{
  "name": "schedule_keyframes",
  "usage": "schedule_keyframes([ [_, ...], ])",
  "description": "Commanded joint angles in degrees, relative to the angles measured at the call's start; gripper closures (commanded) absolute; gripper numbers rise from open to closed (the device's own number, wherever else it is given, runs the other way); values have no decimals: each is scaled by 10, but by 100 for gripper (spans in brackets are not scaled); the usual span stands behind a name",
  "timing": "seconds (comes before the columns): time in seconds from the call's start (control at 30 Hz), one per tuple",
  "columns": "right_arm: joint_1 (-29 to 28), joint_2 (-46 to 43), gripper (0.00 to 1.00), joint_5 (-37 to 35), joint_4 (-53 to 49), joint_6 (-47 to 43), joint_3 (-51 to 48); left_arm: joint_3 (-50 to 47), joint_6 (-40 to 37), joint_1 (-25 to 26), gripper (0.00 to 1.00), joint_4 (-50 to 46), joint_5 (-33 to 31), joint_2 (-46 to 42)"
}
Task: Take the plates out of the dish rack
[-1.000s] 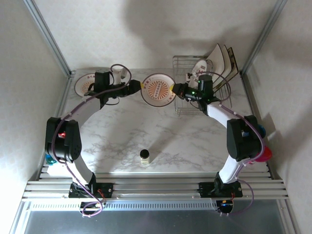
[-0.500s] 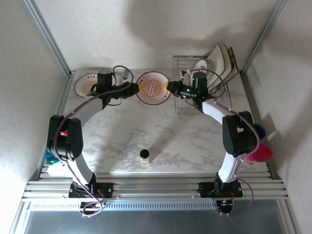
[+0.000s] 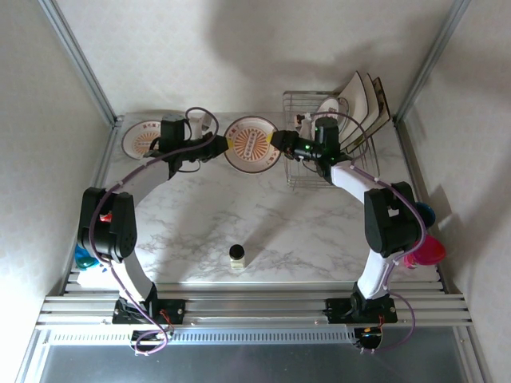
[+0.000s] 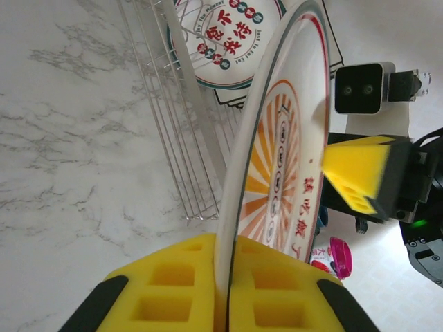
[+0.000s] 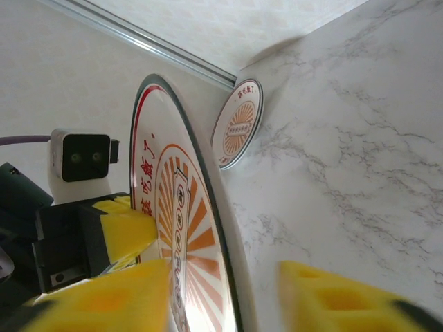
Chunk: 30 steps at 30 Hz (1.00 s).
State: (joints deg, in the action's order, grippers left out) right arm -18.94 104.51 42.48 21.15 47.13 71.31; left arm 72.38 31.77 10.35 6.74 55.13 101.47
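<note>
The table (image 3: 239, 207) is white like stone, with thin grey lines in it. Plain white walls (image 3: 239, 48) stand close around it. Silver metal rails (image 3: 255, 307) run along the near edge, and a little bottle (image 3: 237, 255) stands alone near them. The dish rack (image 3: 307, 171) sits at the far right of the table and is a box of thin shiny wire. A round plate (image 3: 327, 108) and flat square plates (image 3: 363, 100) with dark edges lean in it. A lone plate (image 3: 144, 138) lies flat at the far left. The held plate (image 4: 284, 152) is up above the table between the two arms, just left of the rack. It is smooth and round, with a green rim and orange rays on its back. The left gripper (image 4: 225, 297) has soft yellow pads with square holes, and they squeeze tight on the plate's rim. The right gripper (image 5: 221, 297) has its yellow fingers spread apart, one on each side of the rim, and they do not pinch it. A second ago it was the other way round: the right gripper pinched the plate and the left one was open. The plate has also moved a little to the left, away from the rack.
</note>
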Motion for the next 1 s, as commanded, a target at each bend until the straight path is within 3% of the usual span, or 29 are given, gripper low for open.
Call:
schedule_keyframes([
  [0.0,-4,-13,25,-4,-27,-23,25,-5,12,4,100,53,13,0],
  [0.07,-4,-20,12,-14,-50,-37,28,-7,20,1,100,62,13,-2],
  [0.17,-1,-33,1,-31,-90,-64,33,-9,28,-3,100,69,11,-6],
  [0.33,10,-67,1,-97,-230,-144,63,-14,37,-15,100,78,4,-13],
  [0.47,21,-100,1,-206,-394,-241,111,-39,69,-32,100,116,-22,-24],
  [0.7,62,-136,1,-393,-654,-372,183,-111,154,-84,100,215,-130,-55],
  [0.8,82,-156,1,-473,-723,-410,191,-133,179,-106,100,239,-181,-65],
  [0.97,121,-188,1,-531,-779,-436,175,-151,214,-136,100,264,-258,-73],
])
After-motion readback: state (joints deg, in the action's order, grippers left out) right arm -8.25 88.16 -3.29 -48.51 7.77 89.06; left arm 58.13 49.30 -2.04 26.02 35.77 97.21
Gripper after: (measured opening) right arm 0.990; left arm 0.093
